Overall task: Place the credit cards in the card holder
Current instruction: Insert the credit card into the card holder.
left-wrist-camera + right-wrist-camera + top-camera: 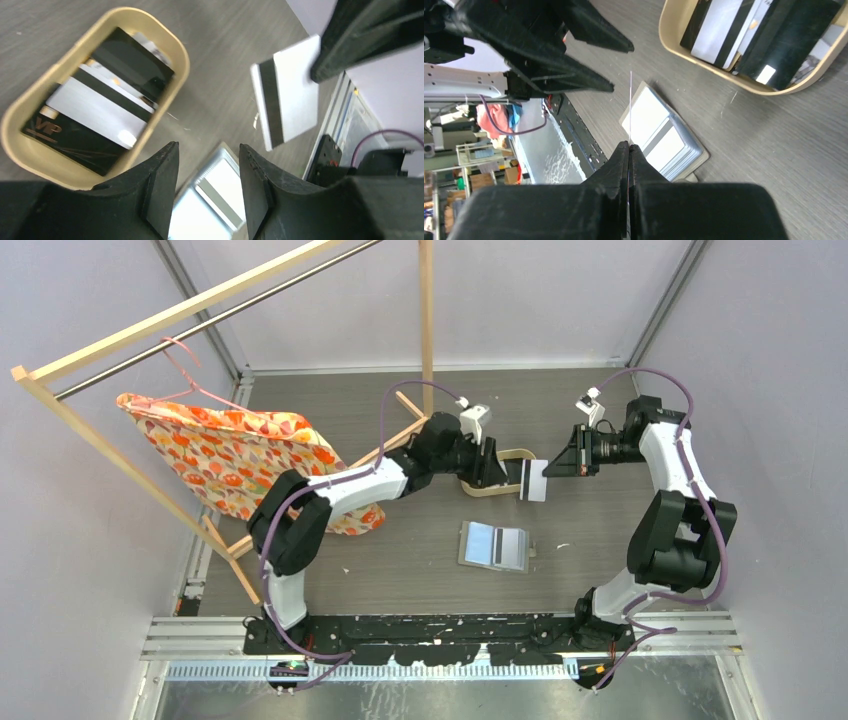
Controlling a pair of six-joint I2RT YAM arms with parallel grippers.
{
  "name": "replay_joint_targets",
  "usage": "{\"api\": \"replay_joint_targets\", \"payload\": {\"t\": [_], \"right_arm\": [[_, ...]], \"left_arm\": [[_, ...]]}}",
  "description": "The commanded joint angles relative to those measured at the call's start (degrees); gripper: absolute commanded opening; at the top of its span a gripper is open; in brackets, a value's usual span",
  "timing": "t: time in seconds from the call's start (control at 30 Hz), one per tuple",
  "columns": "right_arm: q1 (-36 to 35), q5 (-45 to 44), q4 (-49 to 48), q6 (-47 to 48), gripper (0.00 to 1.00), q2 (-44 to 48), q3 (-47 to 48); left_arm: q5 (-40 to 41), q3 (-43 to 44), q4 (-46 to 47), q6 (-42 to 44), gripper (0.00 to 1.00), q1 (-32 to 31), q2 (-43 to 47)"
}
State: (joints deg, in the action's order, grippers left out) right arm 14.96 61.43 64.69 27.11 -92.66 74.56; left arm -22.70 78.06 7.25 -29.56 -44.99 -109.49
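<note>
fingers of the right hand (629, 149) are clenched flat together on one whitish credit card (292, 95) with a dark stripe. they pinch it near one end so that it hangs on edge in the air. in the right wrist view it shows only as a thin line running out from the tips. that card is above the card holder (493, 546) and a little beyond it, clear of the surface (400, 570).

the left hand (207, 147) hovers just past the card holder too. its jaws are released and apart, gripping nothing, close beside the held card but not touching it. the card holder lies open and flat, with whitish cards (659, 135) already in its slots. on the far side of the card holder rests an oval tray (186, 60). it holds the other credit cards (100, 100), dark and white ones overlapping in a loose pile.

the card should be very light, stiff yet springy, and slick-faced. a pinch on the flat faces near one end looks right, as it leaves the opposite end free to lead into a slot. i judge the risk to be the card pivoting or sliding in the pinch when its edge meets the lining. the light holder may also skid on the surface unless the free hand steadies it.
</note>
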Motion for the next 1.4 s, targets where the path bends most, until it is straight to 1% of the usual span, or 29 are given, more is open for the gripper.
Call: {"api": "replay_joint_targets", "payload": {"t": [0.0, 0.17, 0.23, 0.3, 0.33, 0.37, 0.4, 0.43, 0.47, 0.53, 0.63, 0.67, 0.8, 0.9, 0.97, 1.1, 1.17, 1.23, 1.37], "right_arm": [[-0.2, 1.0, 3.4, 5.4, 0.01, 6.8, -2.5], [-0.3, 1.1, 0.5, 4.1, 0.01, 11.5, -7.5], [-0.4, 2.3, 0.1, 4.5, 0.01, 12.6, -9.0], [-0.4, 3.6, -0.5, 4.7, 0.01, 13.5, -10.0], [-0.3, 4.1, -0.6, 5.0, 0.01, 13.7, -10.1], [-0.4, 4.4, -0.7, 5.1, 0.01, 13.8, -10.3], [-0.6, 4.5, -0.6, 5.4, 0.01, 13.8, -10.4], [-0.6, 4.8, -0.6, 5.9, 0.01, 13.8, -10.5], [-0.8, 5.3, -0.6, 6.3, 0.01, 13.7, -10.8], [-1.2, 6.2, -0.4, 7.4, 0.01, 13.6, -11.4], [-2.1, 7.4, 0.9, 10.5, 0.01, 13.3, -11.6], [-2.4, 7.9, 1.7, 12.1, 0.01, 13.2, -11.7], [-3.5, 10.2, 2.6, 15.4, 0.01, 12.7, -12.8], [-4.3, 10.4, 2.5, 15.4, 0.01, 11.6, -13.0], [-4.8, 11.0, 2.7, 15.3, 0.01, 10.7, -12.9], [-5.4, 12.4, 3.5, 15.8, 0.01, 9.8, -12.9], [-5.7, 12.9, 3.6, 16.1, 0.01, 9.9, -13.2], [-6.2, 13.2, 3.5, 16.2, 0.01, 9.8, -13.3], [-7.2, 13.5, 3.6, 16.4, 0.01, 9.5, -13.3]], "left_arm": [[6.4, -5.0, 1.8, 7.0, 0.49, -4.3, 8.5], [13.6, -11.5, 3.5, 12.9, 0.5, -9.0, 15.2], [16.5, -14.5, 5.9, 15.0, 0.52, -10.4, 17.5], [17.2, -17.6, 9.0, 15.3, 0.54, -10.7, 19.5], [17.4, -19.2, 10.8, 15.1, 0.58, -10.7, 20.5], [17.4, -20.7, 12.1, 14.9, 0.65, -10.7, 21.3], [17.4, -21.6, 12.7, 14.8, 0.86, -10.7, 22.0], [17.8, -22.1, 12.2, 14.5, 0.99, -10.7, 22.3], [17.7, -21.5, 10.2, 14.2, 1.0, -10.7, 22.8], [17.4, -21.3, 6.3, 12.7, 1.0, -10.8, 23.3], [17.0, -24.8, 7.7, 9.8, 1.0, -10.8, 25.8], [16.8, -26.4, 9.7, 8.9, 1.0, -10.9, 26.7], [17.4, -34.0, 23.1, 3.5, 1.0, -10.8, 28.2], [12.7, -35.1, 28.1, -0.4, 0.99, -10.2, 25.8], [9.4, -35.0, 31.8, -4.2, 0.95, -10.3, 23.6], [7.9, -37.1, 44.9, -11.1, 0.91, -9.9, 18.9], [6.2, -37.5, 49.7, -15.2, 0.86, -8.9, 16.6], [4.0, -36.7, 52.2, -18.6, 0.8, -7.9, 14.5], [3.0, -35.4, 52.8, -20.8, 0.72, -7.6, 12.1]]}}
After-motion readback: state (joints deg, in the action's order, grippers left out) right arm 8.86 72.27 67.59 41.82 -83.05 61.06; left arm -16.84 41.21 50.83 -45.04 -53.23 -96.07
